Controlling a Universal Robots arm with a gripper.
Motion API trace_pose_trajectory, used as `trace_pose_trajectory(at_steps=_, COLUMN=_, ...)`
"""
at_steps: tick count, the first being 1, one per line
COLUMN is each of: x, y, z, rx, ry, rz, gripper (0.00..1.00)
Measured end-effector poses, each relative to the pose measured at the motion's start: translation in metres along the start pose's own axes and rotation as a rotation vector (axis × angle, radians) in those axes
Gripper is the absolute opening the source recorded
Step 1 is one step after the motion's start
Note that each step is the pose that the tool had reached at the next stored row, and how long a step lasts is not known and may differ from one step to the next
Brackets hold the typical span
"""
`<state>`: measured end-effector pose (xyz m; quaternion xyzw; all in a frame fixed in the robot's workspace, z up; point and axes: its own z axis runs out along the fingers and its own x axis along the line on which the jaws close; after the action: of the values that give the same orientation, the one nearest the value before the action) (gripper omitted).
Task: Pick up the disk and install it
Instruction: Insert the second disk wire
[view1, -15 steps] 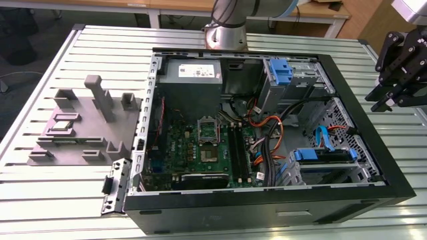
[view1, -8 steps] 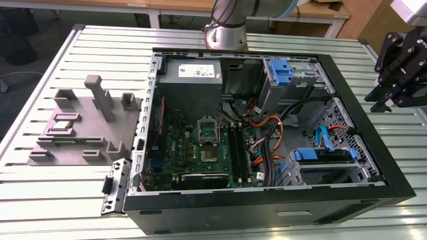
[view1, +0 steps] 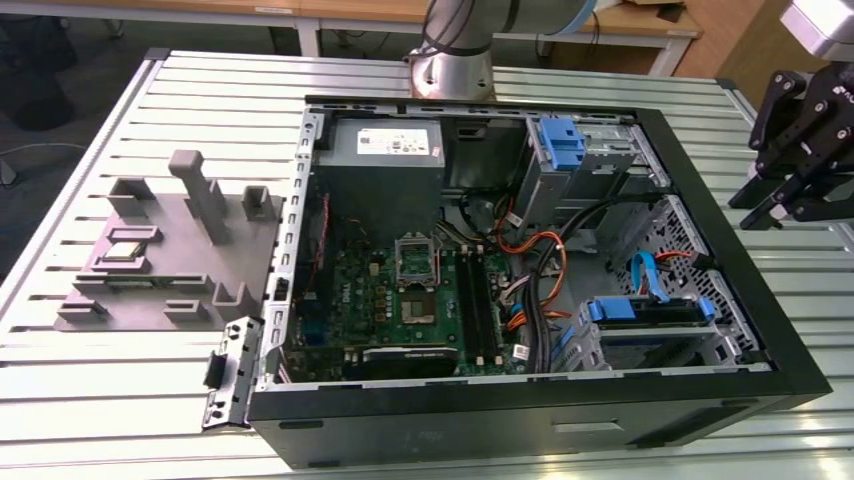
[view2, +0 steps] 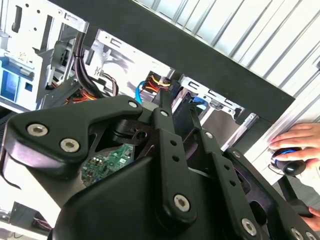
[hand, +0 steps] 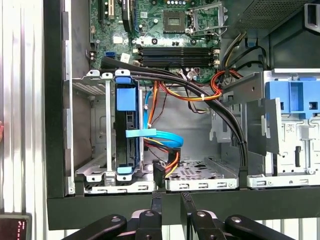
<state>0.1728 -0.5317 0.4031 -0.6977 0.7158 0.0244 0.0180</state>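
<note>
My hand (view1: 781, 200) hangs over the counter (view1: 160, 370) beside the case (view1: 534, 420), fingers nearly together, holding nothing. The disk (hand: 125, 130) stands in its bay inside the case.

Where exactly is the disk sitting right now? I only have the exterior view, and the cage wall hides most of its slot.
Observer: In the first wrist view the disk stands on edge in the drive cage, in the slot farther from the case's side wall.
Operator: Anything running beside it?
Observer: A blue flat cable bends across right next to its carrier.
Operator: Anyone near the rig?
Observer: The second wrist view shows a person's hand on a mouse, on the table beyond the case.
</note>
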Motion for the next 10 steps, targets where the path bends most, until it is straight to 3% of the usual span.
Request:
trace_pose_trajectory(at_steps=5, x=0.0019, y=0.0011, z=0.0032, rx=0.0000, ry=0.0001, rz=0.000, gripper=0.29)
trace_pose_trajectory(at_steps=10, x=0.0026, y=0.0034, z=0.0121, rx=0.0000, ry=-0.0002, rz=0.000, gripper=0.29)
